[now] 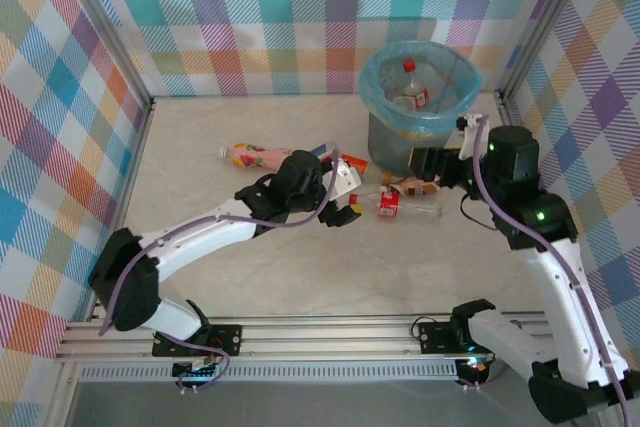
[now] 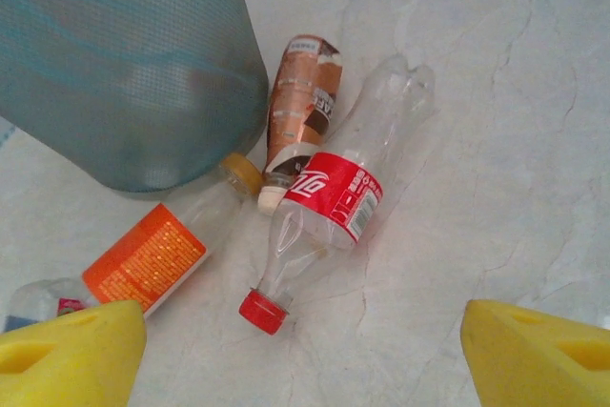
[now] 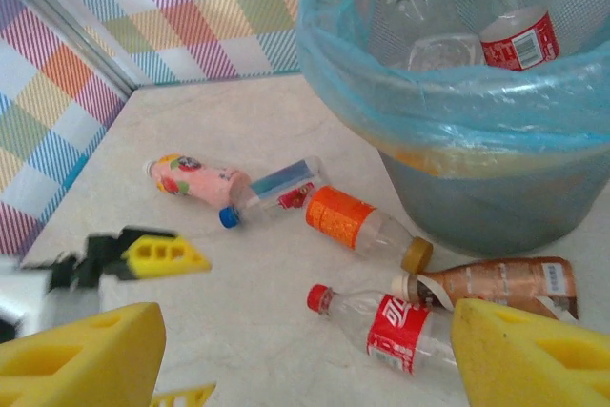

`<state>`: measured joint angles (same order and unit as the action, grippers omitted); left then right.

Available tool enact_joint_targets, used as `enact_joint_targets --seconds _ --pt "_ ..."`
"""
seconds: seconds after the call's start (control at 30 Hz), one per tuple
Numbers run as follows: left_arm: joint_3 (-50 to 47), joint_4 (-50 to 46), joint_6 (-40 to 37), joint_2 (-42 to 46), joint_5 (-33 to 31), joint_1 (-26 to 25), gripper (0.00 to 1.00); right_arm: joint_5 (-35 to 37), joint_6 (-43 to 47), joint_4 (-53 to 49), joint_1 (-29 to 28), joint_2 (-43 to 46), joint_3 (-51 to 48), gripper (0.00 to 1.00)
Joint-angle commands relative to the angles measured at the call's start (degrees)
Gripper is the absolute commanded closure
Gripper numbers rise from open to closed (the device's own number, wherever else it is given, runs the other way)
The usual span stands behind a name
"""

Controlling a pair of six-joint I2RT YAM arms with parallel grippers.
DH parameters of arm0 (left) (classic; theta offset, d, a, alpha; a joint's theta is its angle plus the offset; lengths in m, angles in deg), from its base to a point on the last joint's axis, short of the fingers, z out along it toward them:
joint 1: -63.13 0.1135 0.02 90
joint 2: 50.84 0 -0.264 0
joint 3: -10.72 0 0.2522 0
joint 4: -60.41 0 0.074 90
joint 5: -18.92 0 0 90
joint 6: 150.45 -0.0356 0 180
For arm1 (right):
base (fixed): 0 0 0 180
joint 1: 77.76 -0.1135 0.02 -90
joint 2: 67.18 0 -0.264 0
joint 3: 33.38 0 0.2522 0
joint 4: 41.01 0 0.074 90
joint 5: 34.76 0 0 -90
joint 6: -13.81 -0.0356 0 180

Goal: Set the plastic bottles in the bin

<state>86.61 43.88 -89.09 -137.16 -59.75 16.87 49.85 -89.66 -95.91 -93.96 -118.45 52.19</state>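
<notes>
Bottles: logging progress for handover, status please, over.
Left claw and right claw open, empty. Red-label bottle ahead of left claw, ungrasped. Bin holds bottles. Nothing blocking.

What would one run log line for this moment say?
left gripper: open, aimed at lying red-label bottle | right gripper: open, empty, near bin | bin: red-capped bottle inside | outside: several bottles lying

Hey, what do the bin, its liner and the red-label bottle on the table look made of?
Bin: probably grey mesh, metal or plastic; fine grid shows. Liner: thin translucent blue plastic film, wrinkled, shiny. Red-label bottle: clear glossy plastic, see-through.
</notes>
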Motion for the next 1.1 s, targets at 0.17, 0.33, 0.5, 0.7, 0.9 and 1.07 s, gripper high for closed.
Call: enact_joint_targets --seconds 0.17,0.33,0.5,0.7,0.9,1.07 --pt "6.2 4.2 -5.6 -12.4 7.3 2.2 0.13 1.7 7.5 1.7 -0.1 10.0 -4.8 0.16" --pt "9.7 3.9 -6.0 -18.0 8.6 2.7 0.14 -0.1 7.7 1.6 -0.2 11.0 -5.3 0.15" --pt "11.6 3.1 -6.9 -21.7 10.1 3.0 0.14 -1.1 5.3 0.8 -0.1 9.9 -6.5 0.14" --pt "13.8 1.0 -8.2 -25.3 11.2 3.1 0.15 -2.3 4.1 0.9 -0.1 10.2 -9.8 0.12" --pt "15.0 -0.4 -10.5 -28.0 11.8 3.1 0.15 -2.7 4.8 -0.1 -0.1 10.4 -10.3 0.09" --pt "16.5 -1.7 -10.5 -30.1 12.6 3.1 0.16 -3.0 4.8 0.1 -0.1 11.2 -11.3 0.06"
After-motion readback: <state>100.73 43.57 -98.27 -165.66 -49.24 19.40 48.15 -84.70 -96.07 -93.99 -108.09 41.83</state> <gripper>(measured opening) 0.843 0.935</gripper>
